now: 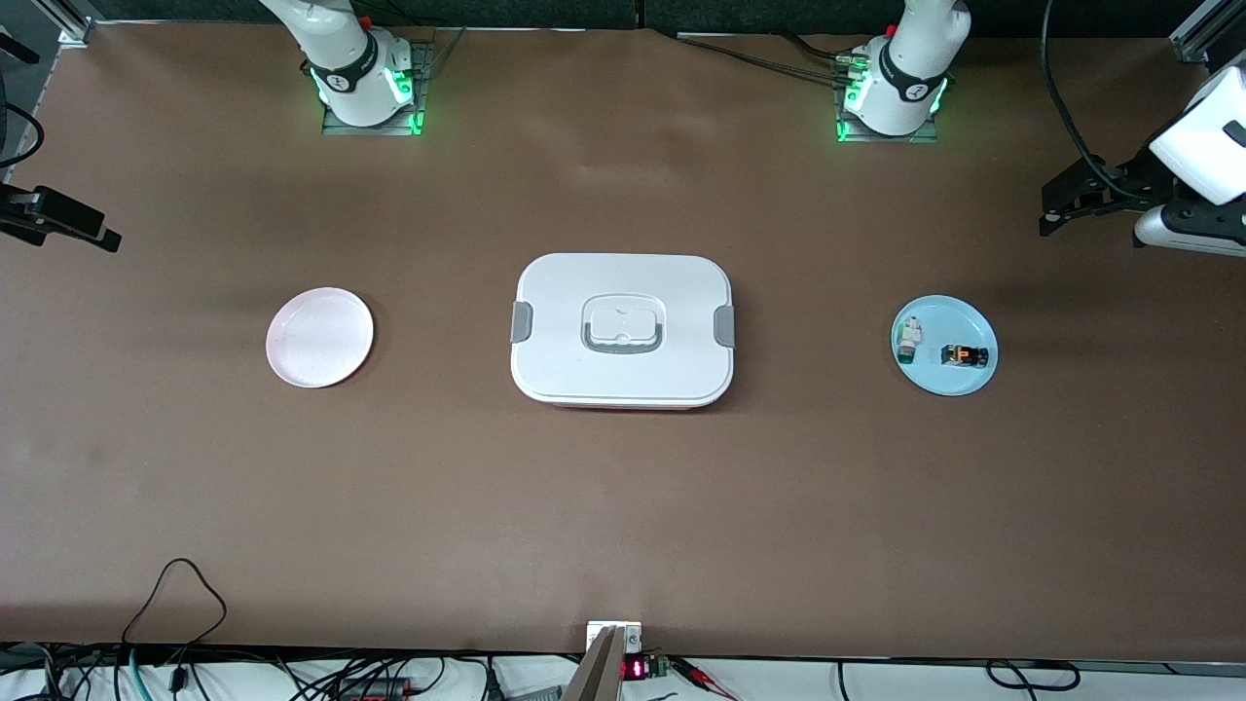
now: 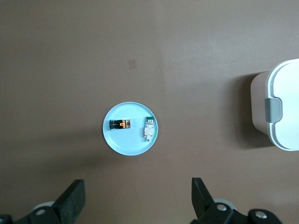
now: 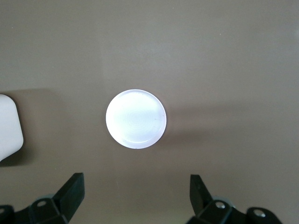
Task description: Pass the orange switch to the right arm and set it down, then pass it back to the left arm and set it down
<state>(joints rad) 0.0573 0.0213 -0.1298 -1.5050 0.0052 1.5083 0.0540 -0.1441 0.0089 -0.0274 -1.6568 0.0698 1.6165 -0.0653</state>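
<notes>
The orange switch (image 1: 959,355) (image 2: 120,124), a tiny black block with a glowing orange face, lies on a light blue plate (image 1: 949,313) (image 2: 131,143) toward the left arm's end of the table. The white box (image 1: 623,282) (image 2: 286,88) stands at the table's middle, lid on. My left gripper (image 1: 1051,210) (image 2: 138,184) hangs high and open over the table's edge beside the blue plate, holding nothing. My right gripper (image 1: 101,235) (image 3: 136,179) hangs high, open and empty, at the right arm's end.
A small white-and-green component (image 1: 909,341) (image 2: 149,127) shares the blue plate with the switch. A pale pink plate (image 1: 319,337) (image 3: 135,119) lies bare toward the right arm's end. A box corner (image 3: 7,126) shows in the right wrist view. Cables run along the edge nearest the front camera.
</notes>
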